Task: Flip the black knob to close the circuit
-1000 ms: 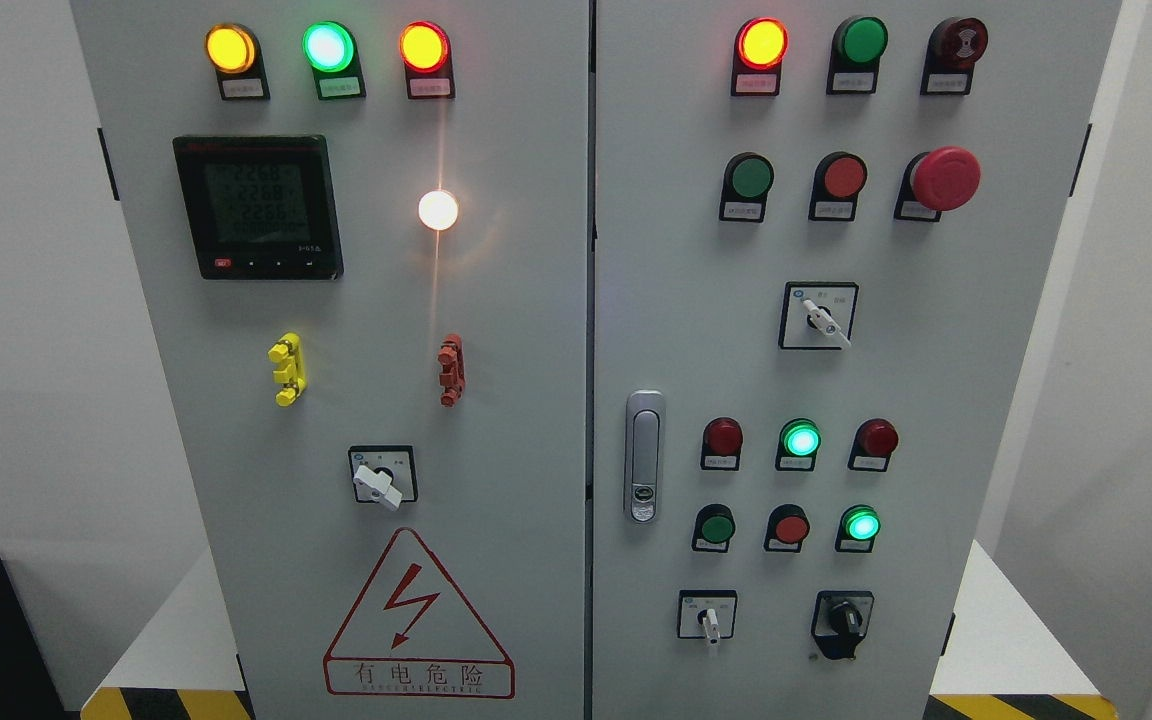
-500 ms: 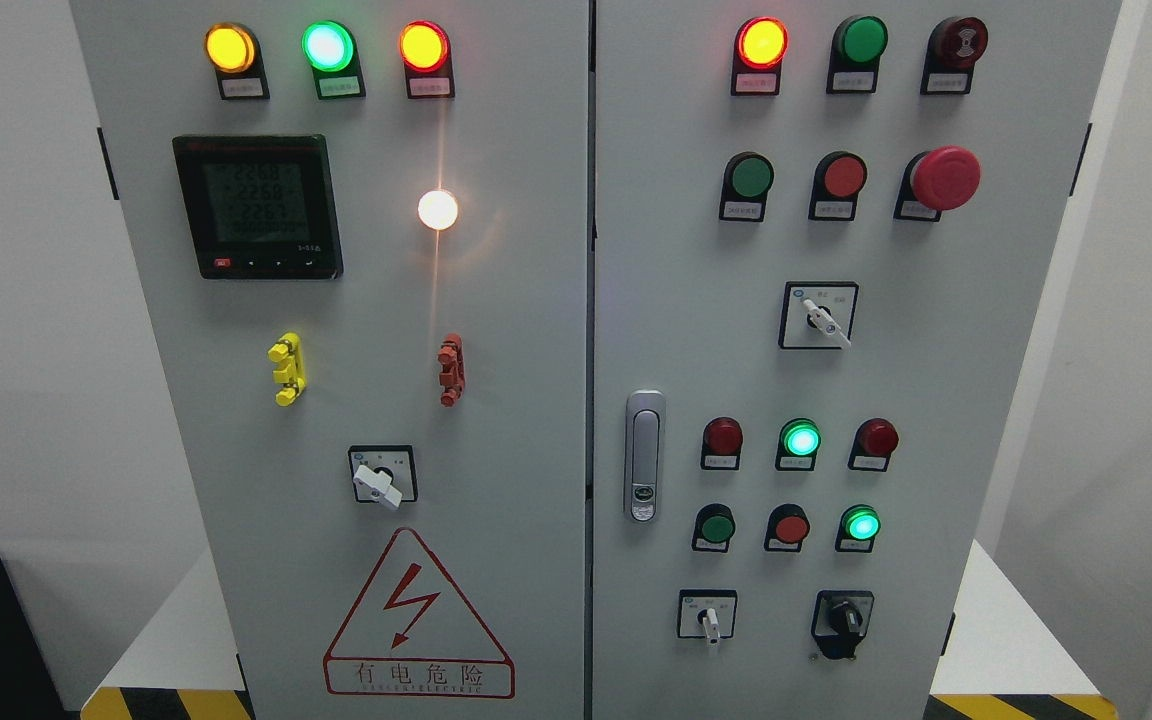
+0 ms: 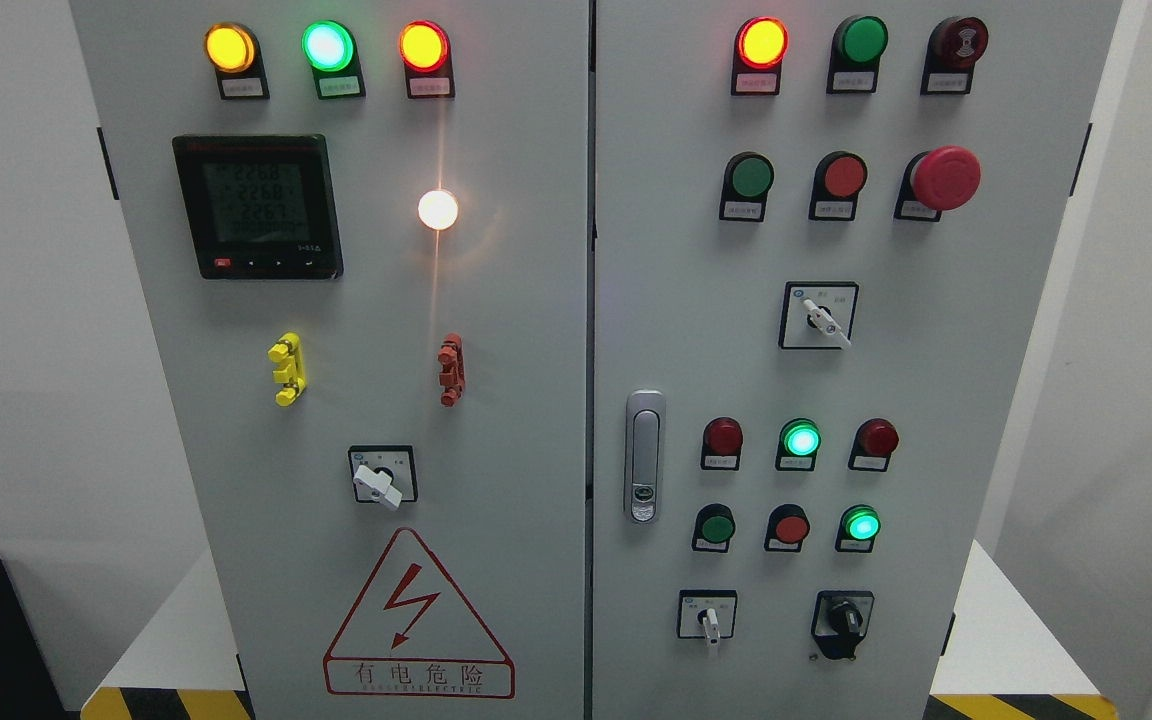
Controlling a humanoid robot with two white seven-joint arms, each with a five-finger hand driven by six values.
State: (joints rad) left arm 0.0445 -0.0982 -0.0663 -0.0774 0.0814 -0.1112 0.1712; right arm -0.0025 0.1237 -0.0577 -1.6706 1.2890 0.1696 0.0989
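No robot hand shows anywhere in the head view, so whether either is wide, narrow or holding something cannot be told; the reach looks not yet begun. The black knob sits at the lower right corner of the cabinet's right door, just beside a white selector switch and below a lit green lamp; controls are grouped in rows, presumably so each switch sits near its indicators. The knob is small, dark and glossy on a black plate, its pointer roughly upright; its exact position is hard to read.
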